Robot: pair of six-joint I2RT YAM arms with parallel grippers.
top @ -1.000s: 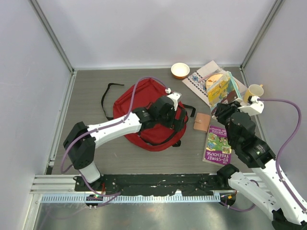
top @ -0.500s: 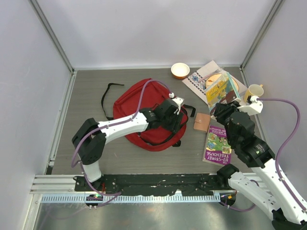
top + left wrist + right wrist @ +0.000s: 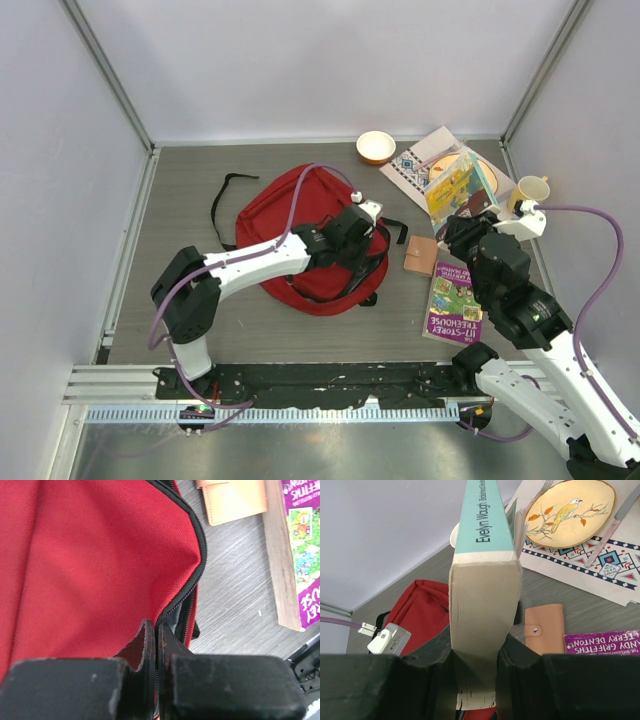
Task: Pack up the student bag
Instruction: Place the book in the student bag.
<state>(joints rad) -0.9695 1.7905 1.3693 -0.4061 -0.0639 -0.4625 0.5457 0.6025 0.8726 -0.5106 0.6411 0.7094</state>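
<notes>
the left end effector (image 3: 370, 238), wide apart a second ago while poised over the right-hand part of the student bag (image 3: 285, 215), has lowered there and snapped closed; the wrist view shows its two fingers (image 3: 146, 642) pressed together right where the dark zip (image 3: 197, 555) runs down into them, so it looks clenched on the bag's zippered edge rather than on thin air, though the exact bit of fabric or zip caught between them is hidden. that reads as the start of opening the bag's mouth, a step the packing cannot do without, and nothing appears to be inside yet. the red bag lies flat on the grey worktop (image 3: 180, 300), left of centre, its black straps trailing off to the far left, its right edge directly under the left end effector. the right end effector (image 3: 462, 228) has not budged: it waits well to the right of the bag, gripping a teal paperback (image 3: 485, 595) upright by its lower edge, spine up. between the bag and that arm lie a tan wallet (image 3: 421, 255), just beside the bag's rim, and a purple book (image 3: 453, 300) nearer the front.
</notes>
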